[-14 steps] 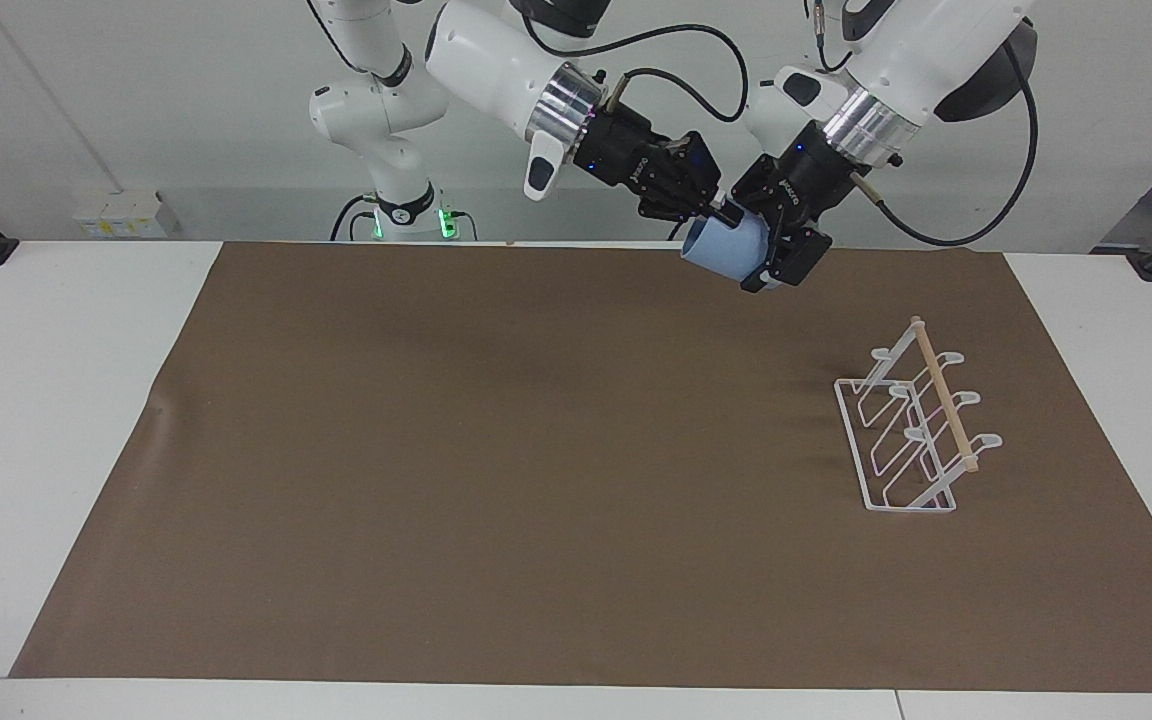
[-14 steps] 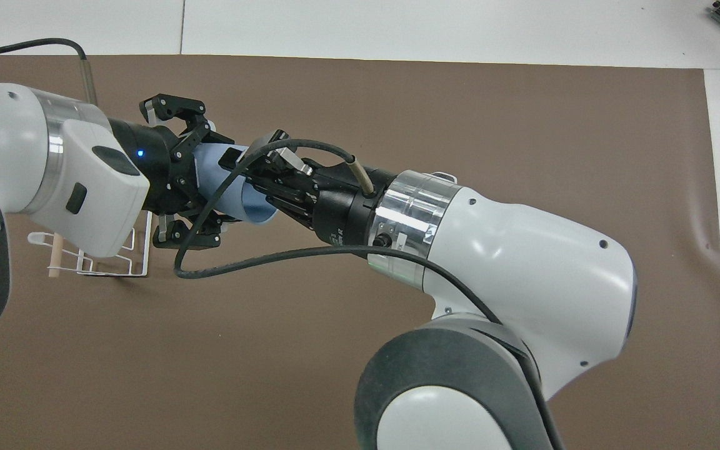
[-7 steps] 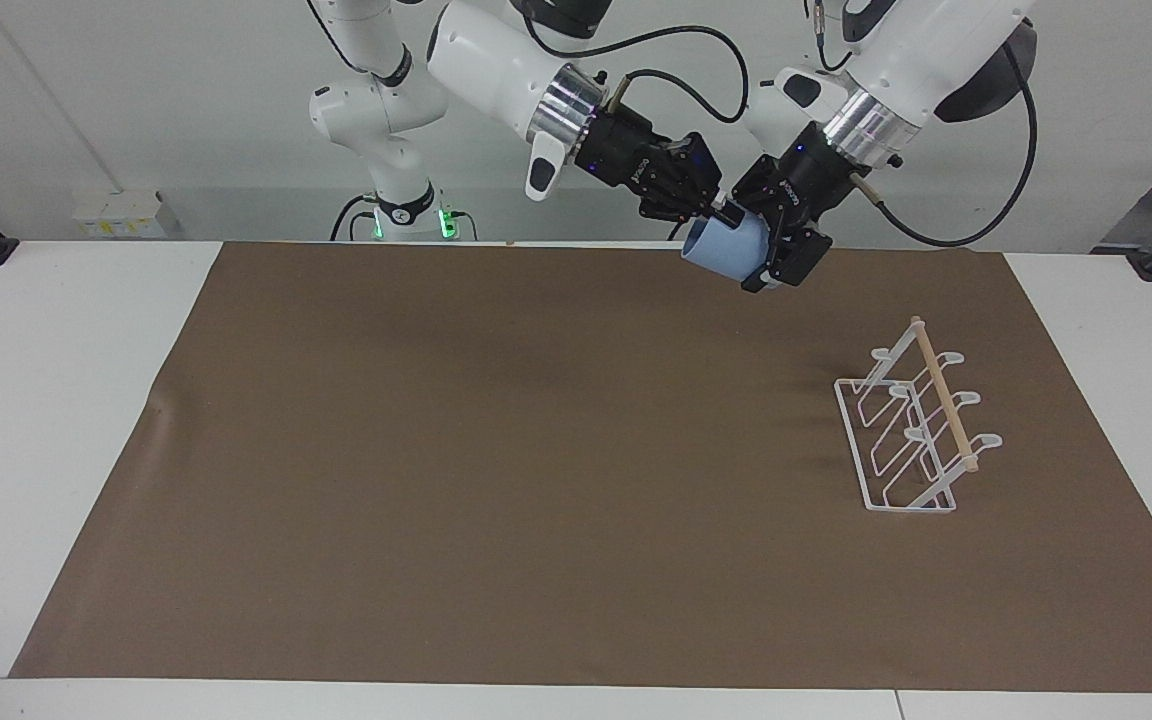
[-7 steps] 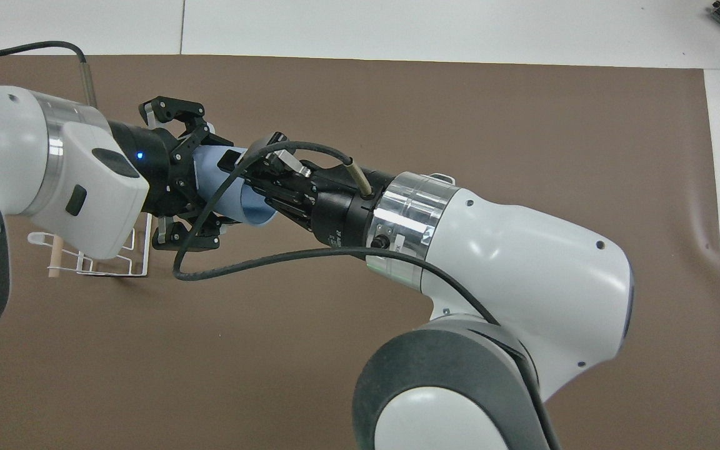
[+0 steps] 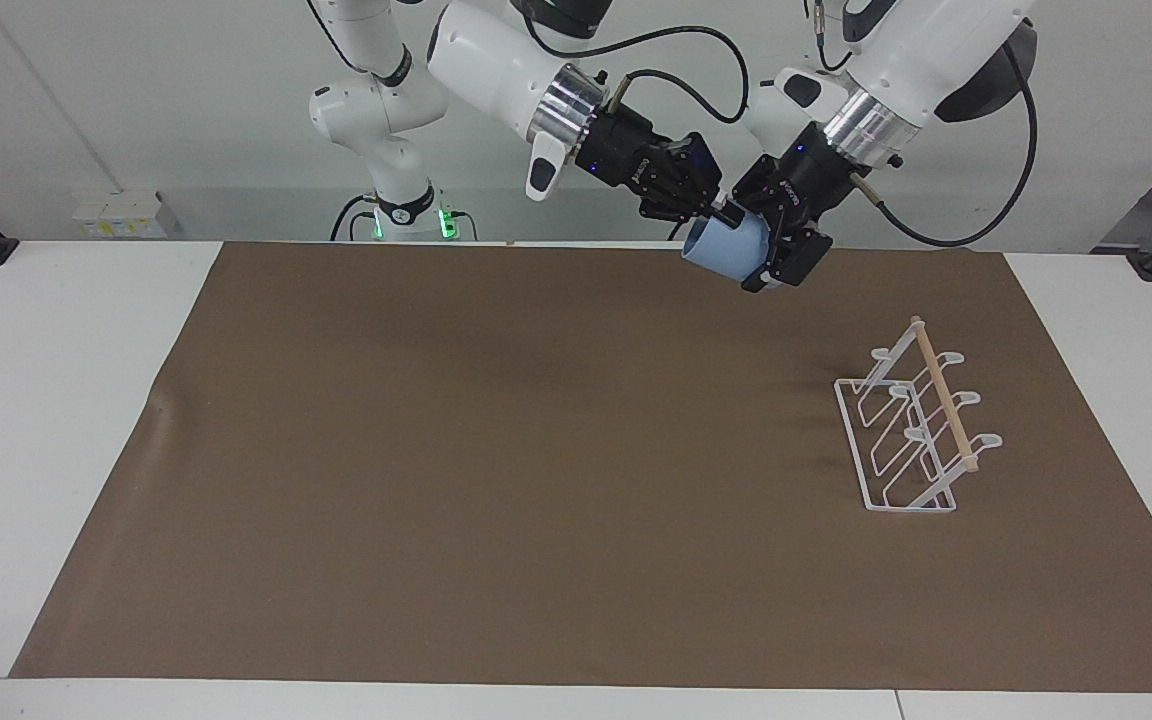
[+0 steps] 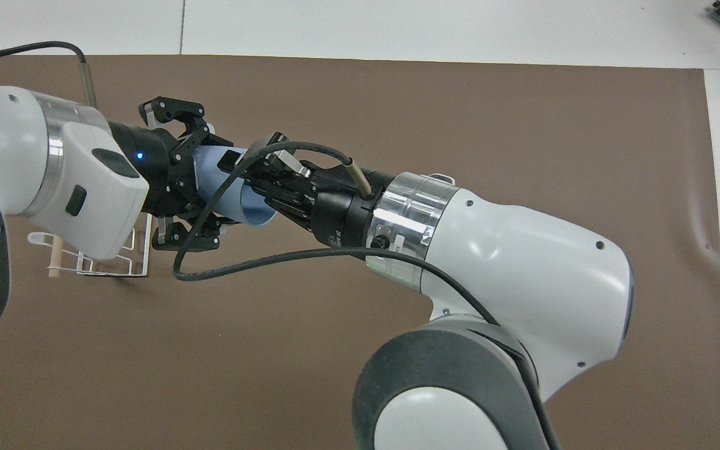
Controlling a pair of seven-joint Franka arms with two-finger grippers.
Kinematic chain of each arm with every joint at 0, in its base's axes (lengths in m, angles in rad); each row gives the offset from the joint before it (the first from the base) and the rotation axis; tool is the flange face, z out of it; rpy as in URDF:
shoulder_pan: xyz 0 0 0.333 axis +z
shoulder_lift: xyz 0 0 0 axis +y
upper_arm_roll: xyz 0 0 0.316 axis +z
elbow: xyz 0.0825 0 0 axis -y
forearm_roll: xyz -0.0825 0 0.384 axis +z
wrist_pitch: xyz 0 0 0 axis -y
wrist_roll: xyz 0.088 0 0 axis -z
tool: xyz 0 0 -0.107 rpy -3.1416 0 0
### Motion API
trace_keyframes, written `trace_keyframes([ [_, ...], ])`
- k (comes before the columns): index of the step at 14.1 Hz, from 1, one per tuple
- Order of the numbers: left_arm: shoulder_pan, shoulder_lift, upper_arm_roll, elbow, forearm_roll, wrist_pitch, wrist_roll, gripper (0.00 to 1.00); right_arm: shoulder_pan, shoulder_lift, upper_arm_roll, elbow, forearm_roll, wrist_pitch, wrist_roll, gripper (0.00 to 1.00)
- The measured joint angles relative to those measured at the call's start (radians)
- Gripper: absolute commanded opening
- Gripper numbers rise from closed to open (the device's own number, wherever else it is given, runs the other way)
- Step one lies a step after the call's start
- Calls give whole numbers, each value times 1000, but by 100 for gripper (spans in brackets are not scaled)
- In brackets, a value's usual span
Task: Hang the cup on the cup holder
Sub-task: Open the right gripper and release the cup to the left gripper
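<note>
The light-blue cup hangs in the air on its side between both grippers, high over the mat. My right gripper is shut on the cup's rim; it also shows in the overhead view. My left gripper is open, its fingers spread wide around the cup's base, as the overhead view shows. The white wire cup holder with its wooden dowel stands on the mat toward the left arm's end. It holds nothing. In the overhead view my left arm hides most of the cup holder.
A brown mat covers most of the white table. Cables loop from both wrists near the cup.
Almost nothing: both arms have held their places, and the cup stays in the air between the two grippers.
</note>
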Motion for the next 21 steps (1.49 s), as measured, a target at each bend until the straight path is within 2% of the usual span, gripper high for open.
trace_keyframes([
  [1,0,0,0,0,0,0,0,0,0,0,0,0,0,0,0,2],
  [2,0,0,0,0,0,0,0,0,0,0,0,0,0,0,0,37],
  [3,0,0,0,0,0,0,0,0,0,0,0,0,0,0,0,63],
  [4,1,0,0,-1,-1,-5,-9,0,0,0,-1,0,0,6,0,79],
  [6,2,0,1,-5,-1,-14,-24,0,0,-1,-3,2,0,7,0,98],
  [15,20,-1,1,-9,7,-30,-29,0,0,-1,-9,3,0,9,0,98],
  [21,25,-4,3,-10,296,-128,-41,0,-13,-1,-14,3,-5,10,-63,98],
])
